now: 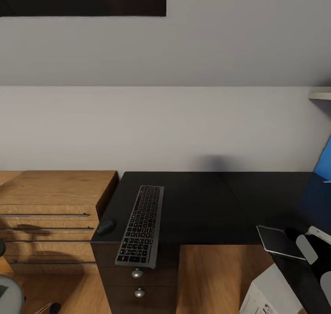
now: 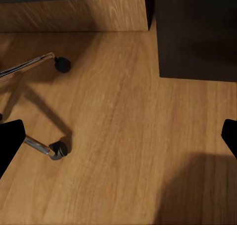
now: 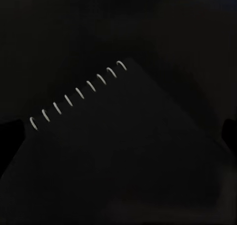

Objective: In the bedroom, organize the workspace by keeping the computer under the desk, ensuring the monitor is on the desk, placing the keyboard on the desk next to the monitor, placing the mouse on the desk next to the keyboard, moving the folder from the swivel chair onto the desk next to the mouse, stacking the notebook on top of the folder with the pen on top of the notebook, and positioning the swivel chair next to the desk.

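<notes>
The keyboard (image 1: 140, 224) lies lengthwise on the left end of the black desk (image 1: 202, 203), and the dark mouse (image 1: 105, 226) sits just left of it at the desk's edge. A dark spiral-bound notebook (image 1: 279, 241) lies flat on the desk's right wing. My right gripper (image 1: 316, 264) hovers beside it, open. In the right wrist view the notebook (image 3: 118, 156) lies between the spread fingertips (image 3: 10, 136), with the gripper (image 3: 121, 133) above it. My left gripper (image 2: 120, 138) is open over bare floor, near the swivel chair's chrome legs and casters (image 2: 57, 148).
A plain wooden dresser (image 1: 55, 199) stands left of the desk. A light grey case (image 1: 271, 293) sits on the wooden floor (image 1: 216, 277) at the lower right, beside the desk. A blue panel (image 1: 324, 159) shows at the right edge. Desk drawers with silver knobs (image 1: 137, 273) face me.
</notes>
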Controlling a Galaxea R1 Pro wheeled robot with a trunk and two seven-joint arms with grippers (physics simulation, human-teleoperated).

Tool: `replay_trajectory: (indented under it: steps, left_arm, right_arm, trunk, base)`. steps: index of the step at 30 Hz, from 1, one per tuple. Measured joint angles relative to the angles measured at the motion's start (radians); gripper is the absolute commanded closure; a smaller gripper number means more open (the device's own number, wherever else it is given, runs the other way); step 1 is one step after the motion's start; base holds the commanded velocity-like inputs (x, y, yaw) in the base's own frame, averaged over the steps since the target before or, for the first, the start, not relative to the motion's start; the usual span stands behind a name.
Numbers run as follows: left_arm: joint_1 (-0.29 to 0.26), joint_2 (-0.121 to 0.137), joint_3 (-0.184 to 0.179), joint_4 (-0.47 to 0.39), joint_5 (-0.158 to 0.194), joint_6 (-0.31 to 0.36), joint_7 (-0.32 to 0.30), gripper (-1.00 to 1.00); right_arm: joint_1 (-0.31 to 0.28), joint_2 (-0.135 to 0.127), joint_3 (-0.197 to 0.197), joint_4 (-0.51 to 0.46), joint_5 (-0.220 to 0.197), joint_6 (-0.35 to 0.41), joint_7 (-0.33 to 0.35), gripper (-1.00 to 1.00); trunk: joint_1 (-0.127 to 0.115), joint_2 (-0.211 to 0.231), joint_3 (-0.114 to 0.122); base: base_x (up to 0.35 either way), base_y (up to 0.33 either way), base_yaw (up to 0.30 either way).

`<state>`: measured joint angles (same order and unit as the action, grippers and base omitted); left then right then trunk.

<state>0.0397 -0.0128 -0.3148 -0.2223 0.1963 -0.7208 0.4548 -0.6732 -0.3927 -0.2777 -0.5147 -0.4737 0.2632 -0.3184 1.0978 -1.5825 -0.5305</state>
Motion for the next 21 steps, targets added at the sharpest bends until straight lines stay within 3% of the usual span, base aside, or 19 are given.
replay_trajectory:
  steps: [21]
  left_arm:
    - [0.000, 0.000, 0.000, 0.000, 0.000, 0.001, 0.000, -1.00]
  right_arm:
    - [0.000, 0.002, 0.000, 0.000, -0.001, 0.000, 0.000, -1.00]
  trunk:
    - [0.000, 0.000, 0.000]
  base:
    - [-0.024, 0.054, 0.000]
